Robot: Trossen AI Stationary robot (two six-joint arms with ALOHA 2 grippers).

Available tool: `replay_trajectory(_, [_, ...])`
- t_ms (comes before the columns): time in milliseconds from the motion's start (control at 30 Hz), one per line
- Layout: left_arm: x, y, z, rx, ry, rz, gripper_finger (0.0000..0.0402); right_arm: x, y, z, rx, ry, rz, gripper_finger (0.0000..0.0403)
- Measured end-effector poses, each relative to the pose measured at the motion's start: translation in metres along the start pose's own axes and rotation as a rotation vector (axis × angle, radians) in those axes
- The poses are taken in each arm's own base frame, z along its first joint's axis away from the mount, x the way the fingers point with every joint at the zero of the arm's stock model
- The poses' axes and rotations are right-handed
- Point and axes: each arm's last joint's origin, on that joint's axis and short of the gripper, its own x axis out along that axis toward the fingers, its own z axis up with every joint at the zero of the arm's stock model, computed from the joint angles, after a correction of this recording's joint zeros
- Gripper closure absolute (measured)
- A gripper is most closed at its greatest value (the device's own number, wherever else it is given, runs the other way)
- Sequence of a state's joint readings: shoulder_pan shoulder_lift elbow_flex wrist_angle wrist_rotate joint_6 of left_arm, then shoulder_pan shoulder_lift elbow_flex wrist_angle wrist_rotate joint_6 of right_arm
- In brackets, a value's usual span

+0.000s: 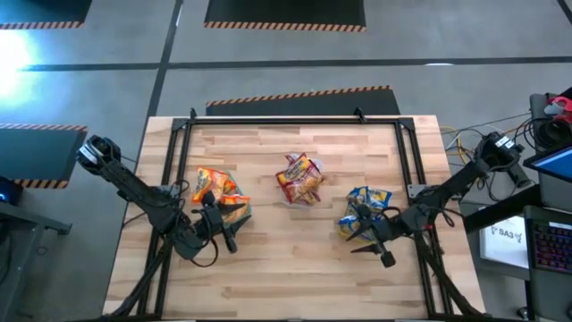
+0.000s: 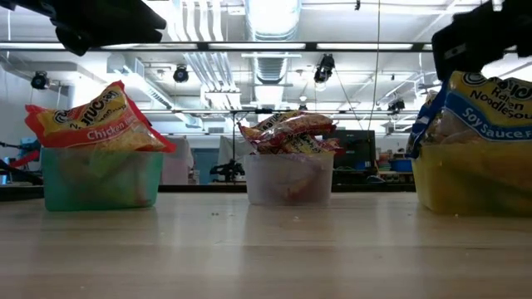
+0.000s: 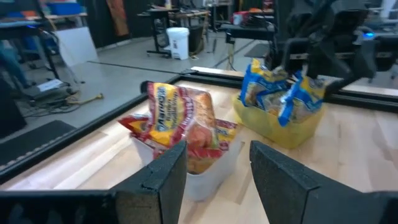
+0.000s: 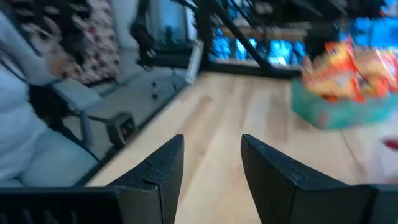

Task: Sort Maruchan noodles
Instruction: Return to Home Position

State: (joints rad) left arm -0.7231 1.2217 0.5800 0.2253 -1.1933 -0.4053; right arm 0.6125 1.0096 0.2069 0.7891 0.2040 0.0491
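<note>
A grey workshop floor (image 1: 268, 54) with striped mats surrounds a pale wooden tabletop (image 1: 295, 268) ringed by a black frame (image 1: 295, 120). All the Maruchan noodles in sight sit in three bins set in a row across the wood, one colour to each.

At the left, the green bin (image 2: 100, 178) holds the orange packets (image 2: 91, 120), heaped above its rim and leaning outward because the crinkly wrappers do not pack flat. The left pincer (image 3: 216, 152) hangs just beside this bin, its fingers spread apart with nothing between them. It looks across the wood at the other two bins.

In the middle, the clear bin (image 2: 289, 178) carries the red packets (image 2: 287, 133), also piled over the top. To the right, the yellow bin (image 2: 470, 178) is filled with the blue packets (image 2: 490, 100), standing up on edge.

The right pincer (image 4: 211, 142) hovers just beside the yellow bin, released and empty, pointing over bare wood toward the green bin.

From above, no packet lies loose on the wood, so the sorting looks finished. Both arms are free to pull away, and the main care is not to clip the overfull heaps on the way.
</note>
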Motion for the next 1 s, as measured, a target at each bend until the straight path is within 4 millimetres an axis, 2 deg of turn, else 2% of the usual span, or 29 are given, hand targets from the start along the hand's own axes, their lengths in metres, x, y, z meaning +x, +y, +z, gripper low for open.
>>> replay_trajectory(167, [0.0,0.0,0.0,0.002,-0.006,0.013,0.0243,-0.002,0.002,-0.001,-0.049,-0.019,0.074,0.0252])
replay_trajectory(433, [0.0,0.0,0.0,0.0,-0.005,0.013,0.0243,-0.008,0.0,-0.003,-0.097,-0.029,0.077,0.0252])
replay_trajectory(1000, [0.0,0.001,0.0,-0.011,-0.012,0.027,0.0243,-0.048,-0.009,-0.001,-0.155,-0.201,0.055,0.0252])
